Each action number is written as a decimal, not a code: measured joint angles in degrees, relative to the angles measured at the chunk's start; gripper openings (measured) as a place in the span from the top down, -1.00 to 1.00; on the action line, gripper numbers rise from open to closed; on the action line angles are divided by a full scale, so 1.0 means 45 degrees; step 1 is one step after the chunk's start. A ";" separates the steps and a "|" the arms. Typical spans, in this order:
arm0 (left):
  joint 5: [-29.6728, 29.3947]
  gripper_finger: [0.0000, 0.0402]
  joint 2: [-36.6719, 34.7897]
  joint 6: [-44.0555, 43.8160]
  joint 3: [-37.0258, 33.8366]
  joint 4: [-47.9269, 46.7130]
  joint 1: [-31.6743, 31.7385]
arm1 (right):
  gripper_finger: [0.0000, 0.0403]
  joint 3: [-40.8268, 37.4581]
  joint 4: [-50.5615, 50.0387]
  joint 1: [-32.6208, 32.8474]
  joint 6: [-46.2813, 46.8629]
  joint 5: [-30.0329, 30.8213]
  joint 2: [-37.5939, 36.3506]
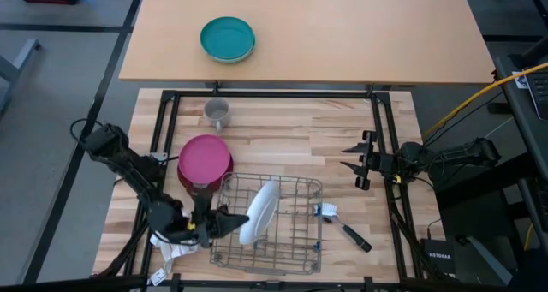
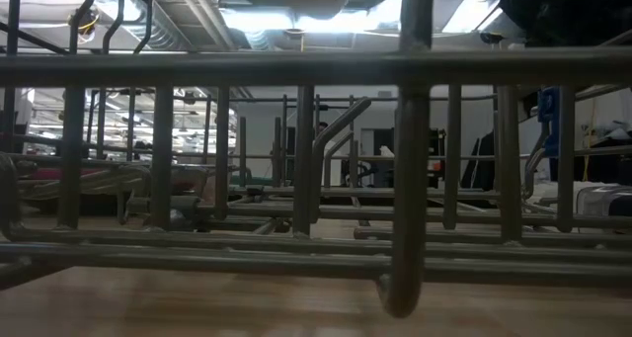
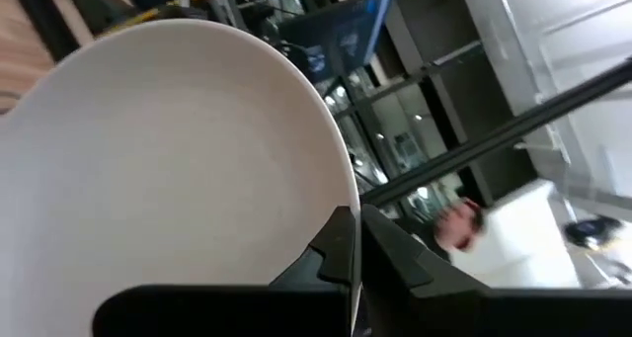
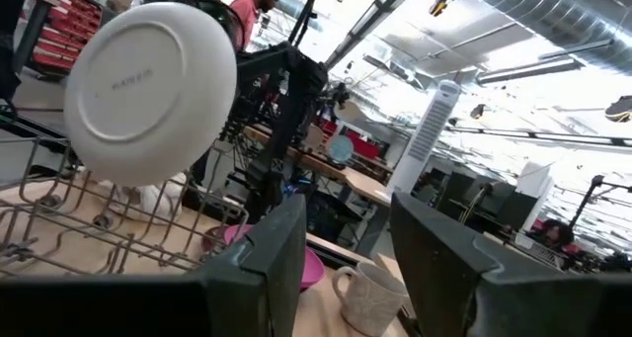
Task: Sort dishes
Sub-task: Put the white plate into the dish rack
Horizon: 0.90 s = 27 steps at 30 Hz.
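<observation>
From above, your left gripper (image 1: pixel 224 224) has its fingers clamped on the edge of the white plate (image 1: pixel 259 212), which is held on edge above the wire dish rack (image 1: pixel 291 251), just ahead of those fingers. The pink plate (image 1: pixel 205 157) lies flat on the bench (image 1: pixel 282 134) beside the rack, behind the left fingers, stacked on a dark red plate (image 1: pixel 185 181) of which only a rim shows. A grey mug (image 1: pixel 217 113) stands farther off past the pink plate, and a teal bowl (image 1: pixel 228 38) sits on the far table (image 1: pixel 360 35). Your right gripper (image 1: pixel 355 164) hovers well apart from the rack, fingers part open and holding nothing; a dish brush (image 1: pixel 341 225) lies on the bench between it and the rack. The low view gives you only the rack's wires (image 2: pixel 410 159) close up, with the room behind. In the left wrist view the white plate (image 3: pixel 178 169) fills the space right at your fingers (image 3: pixel 336 253), pinched at its rim. In the right wrist view your open fingers (image 4: pixel 272 253) frame the scene: the white plate (image 4: pixel 148 90) hangs upright above the rack (image 4: pixel 59 233) well ahead of them, its underside facing you, with the mug (image 4: pixel 367 293) and the pink plate (image 4: pixel 311 268) farther off, and a person (image 4: pixel 252 6) beyond.
</observation>
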 joint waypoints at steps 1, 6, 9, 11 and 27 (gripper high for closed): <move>-0.0253 1.00 0.0232 -0.0005 0.0184 -0.0015 -0.0067 | 0.23 0.0000 0.0000 0.0000 0.0000 0.0000 0.0000; -0.1496 1.00 0.1300 -0.0826 0.0719 -0.0022 -0.0318 | 0.23 0.0001 -0.0003 0.0000 0.0304 -0.0003 0.0000; -0.1985 1.00 0.1880 -0.1402 0.1023 -0.0022 -0.0405 | 0.23 0.0005 0.0000 0.0000 0.0646 -0.0045 0.0000; -0.2126 1.00 0.2208 -0.1665 0.1234 -0.0022 -0.0412 | 0.23 0.0000 -0.0003 0.0000 0.0846 -0.0141 0.0000; -0.3322 1.00 0.3013 -0.4001 0.1522 -0.1412 -0.0376 | 0.23 0.0000 -0.0215 0.0005 0.2016 -0.0967 0.0000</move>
